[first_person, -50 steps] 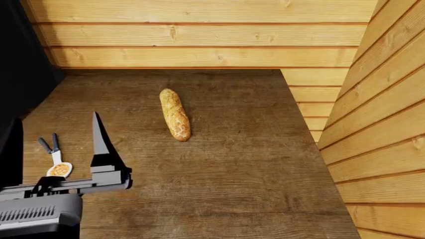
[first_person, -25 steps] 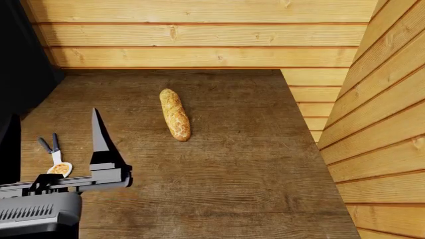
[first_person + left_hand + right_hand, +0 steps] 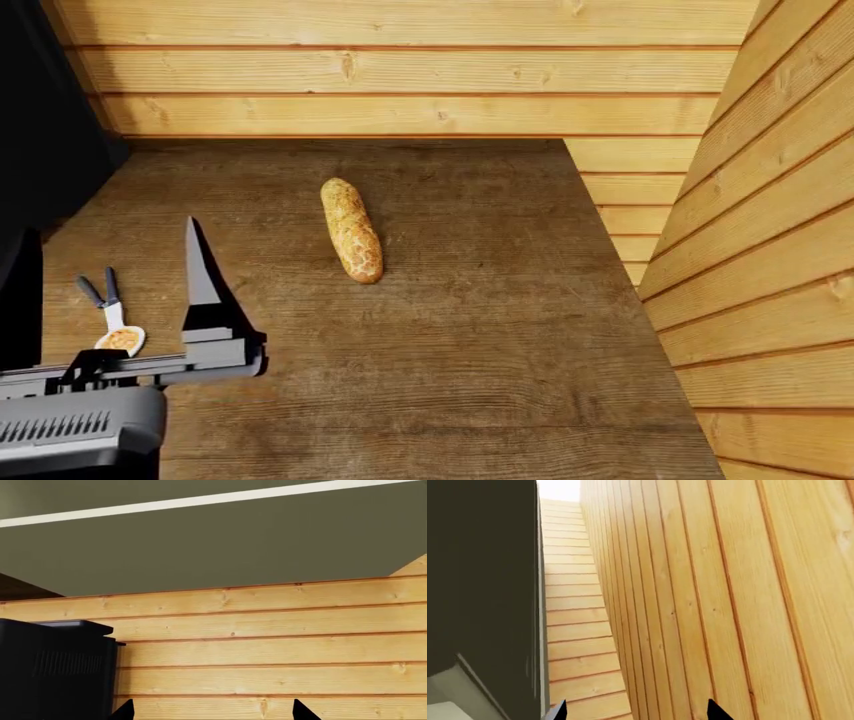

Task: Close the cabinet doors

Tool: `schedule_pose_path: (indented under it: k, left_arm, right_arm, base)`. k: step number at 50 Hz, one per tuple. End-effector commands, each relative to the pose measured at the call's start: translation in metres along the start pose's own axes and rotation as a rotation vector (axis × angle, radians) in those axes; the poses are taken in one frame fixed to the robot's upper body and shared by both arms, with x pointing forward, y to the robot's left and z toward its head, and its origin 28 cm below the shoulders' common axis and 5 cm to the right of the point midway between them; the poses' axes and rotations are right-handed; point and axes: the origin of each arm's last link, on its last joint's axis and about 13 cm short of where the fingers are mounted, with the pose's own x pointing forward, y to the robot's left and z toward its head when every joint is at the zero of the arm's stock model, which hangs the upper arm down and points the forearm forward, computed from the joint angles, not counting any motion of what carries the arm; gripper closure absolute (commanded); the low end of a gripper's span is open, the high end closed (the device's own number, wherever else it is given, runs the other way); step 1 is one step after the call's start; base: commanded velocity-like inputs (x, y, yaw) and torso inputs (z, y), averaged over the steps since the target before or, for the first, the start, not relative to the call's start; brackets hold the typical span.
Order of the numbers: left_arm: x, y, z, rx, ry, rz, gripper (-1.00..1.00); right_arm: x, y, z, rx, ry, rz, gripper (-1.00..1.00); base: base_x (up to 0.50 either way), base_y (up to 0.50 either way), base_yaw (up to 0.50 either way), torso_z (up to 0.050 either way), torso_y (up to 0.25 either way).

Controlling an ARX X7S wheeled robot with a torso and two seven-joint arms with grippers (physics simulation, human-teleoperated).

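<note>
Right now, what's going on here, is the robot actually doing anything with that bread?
Not with the bread. The loaf lies alone on the wooden counter, untouched. The robot's left hand hangs above the counter's left side, open and holding nothing, near a small two-handled utensil with a round end. The right hand shows only its fingertips, apart, facing the plank wall. The job is closing cabinet doors, but neither hand is touching a door in these views.
</note>
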Motion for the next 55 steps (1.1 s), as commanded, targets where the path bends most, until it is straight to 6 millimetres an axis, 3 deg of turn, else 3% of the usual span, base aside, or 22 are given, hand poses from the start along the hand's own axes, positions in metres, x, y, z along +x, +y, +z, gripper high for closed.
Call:
schedule_pose_path:
  k: [1, 20, 23, 25, 30, 55]
  left_arm:
    - [-0.001, 0.001, -0.001, -0.001, 0.0, 0.002, -1.0]
    - [-0.003, 0.001, -0.003, -0.002, -0.002, 0.003, -1.0]
    - [-0.003, 0.002, -0.003, -0.003, -0.002, 0.004, -1.0]
    - [-0.004, 0.002, -0.004, -0.005, -0.001, 0.006, -1.0]
    - [-0.004, 0.002, -0.004, -0.007, 0.0, 0.006, -1.0]
    - [-0.003, 0.003, -0.006, -0.012, 0.004, 0.013, -1.0]
  right_arm:
    - [0.016, 0.011, 0.009, -0.012, -0.015, 0.024, -1.0]
    - [0.043, 0.039, 0.019, 0.004, -0.021, 0.106, -1.0]
    - [0.044, 0.045, 0.015, 0.013, -0.003, 0.131, -1.0]
    - [0.047, 0.056, -0.001, 0.063, 0.091, 0.195, -1.0]
    - [0.05, 0.067, -0.014, 0.097, 0.163, 0.253, -1.0]
    - [0.05, 0.086, -0.026, 0.122, 0.224, 0.337, -1.0]
  base:
    - [0.0, 0.0, 0.0, 0.0, 0.0]
    - [0.0, 0.0, 0.0, 0.0, 0.0]
    - [0.0, 0.0, 0.0, 0.0, 0.0]
    - [0.0, 0.0, 0.0, 0.0, 0.0]
    - [0.0, 0.0, 0.01, 0.006, 0.0]
    - [0.0, 0.0, 0.0, 0.002, 0.0]
